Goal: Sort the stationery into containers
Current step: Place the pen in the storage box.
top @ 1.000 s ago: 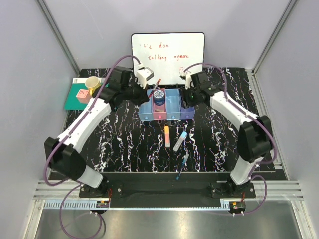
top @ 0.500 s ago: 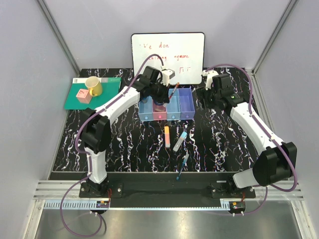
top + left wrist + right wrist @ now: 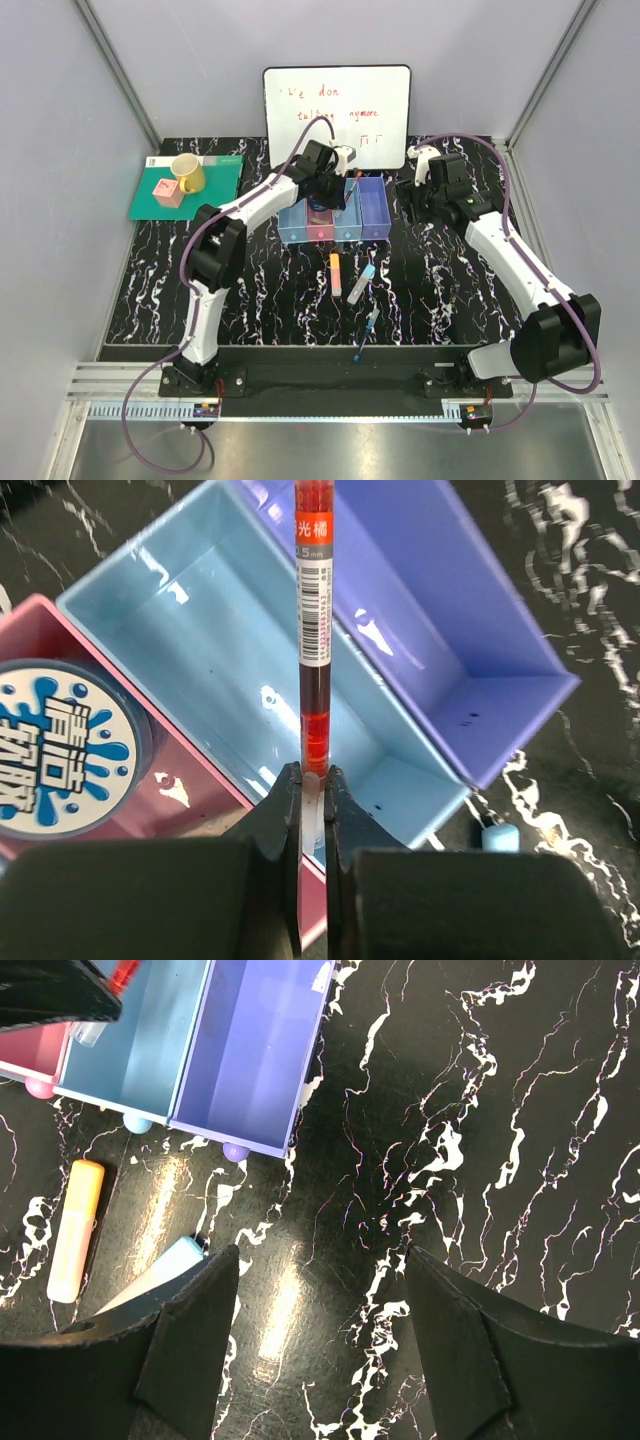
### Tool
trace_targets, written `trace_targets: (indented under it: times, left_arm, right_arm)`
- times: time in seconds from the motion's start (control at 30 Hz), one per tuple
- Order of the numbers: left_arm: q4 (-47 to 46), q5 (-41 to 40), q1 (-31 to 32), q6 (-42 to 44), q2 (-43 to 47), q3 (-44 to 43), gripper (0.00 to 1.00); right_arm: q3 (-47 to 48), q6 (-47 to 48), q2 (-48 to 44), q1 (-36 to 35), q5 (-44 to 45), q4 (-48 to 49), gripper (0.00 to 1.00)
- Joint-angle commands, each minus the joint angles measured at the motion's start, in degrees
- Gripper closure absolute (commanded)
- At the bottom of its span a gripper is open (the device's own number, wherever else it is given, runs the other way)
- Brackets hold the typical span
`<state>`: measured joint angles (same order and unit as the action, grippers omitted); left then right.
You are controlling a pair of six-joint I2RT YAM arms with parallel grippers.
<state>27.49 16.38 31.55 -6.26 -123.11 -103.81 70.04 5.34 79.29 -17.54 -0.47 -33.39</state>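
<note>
My left gripper [image 3: 312, 780] is shut on the dark-red pen [image 3: 316, 630] and holds it above the second blue bin [image 3: 220, 650] of the joined containers [image 3: 365, 232]. The round blue disc [image 3: 60, 745] lies in the pink bin [image 3: 200, 805]. The purple bin [image 3: 460, 610] holds nothing visible. My left gripper shows over the bins in the top view [image 3: 335, 185]. My right gripper [image 3: 320, 1280] is open above the bare table, right of the bins; it is at the right in the top view [image 3: 412, 197]. The orange marker [image 3: 335, 273], light-blue marker [image 3: 361, 284] and a small blue pen [image 3: 366, 333] lie in front of the bins.
A green mat [image 3: 150, 195] at the back left carries a yellow cup [image 3: 187, 172] and a pink cube [image 3: 163, 190]. A whiteboard [image 3: 337, 115] stands behind the bins. Grey walls enclose the black marbled table [image 3: 450, 290].
My left gripper has carried the dark-red pen rightward from the first bins to above the second blue bin. My right gripper has pulled back to the right, away from the purple bin.
</note>
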Motion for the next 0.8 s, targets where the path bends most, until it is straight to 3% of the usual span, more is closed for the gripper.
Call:
trace_targets:
  times: [0.0,0.63,0.67,0.73,0.77]
  left_arm:
    - [-1.73,-2.84,-0.09,-1.65,-0.81,-2.89,1.00]
    - [-1.73,-1.44,0.09,-6.57,-3.63,-3.51,1.00]
    - [-1.99,-1.18,0.00,-7.01,-3.46,-3.07,0.96]
    - [-2.17,-0.65,0.00,-7.53,-3.02,-2.54,0.75]
    - [-2.43,-0.48,0.09,-7.80,-2.67,-2.02,0.72]
  right_arm:
    - [-0.34,0.46,-2.03,0.14,0.65,0.16,0.26]
    - [-0.87,0.19,-3.08,0.14,0.65,0.78,0.26]
    - [-1.13,0.28,-3.08,0.14,-0.75,0.78,0.26]
    - [-1.22,0.28,-3.08,0.14,-1.20,0.78,0.25]
    - [-1.40,0.11,-3.17,0.14,-1.64,0.69,0.25]
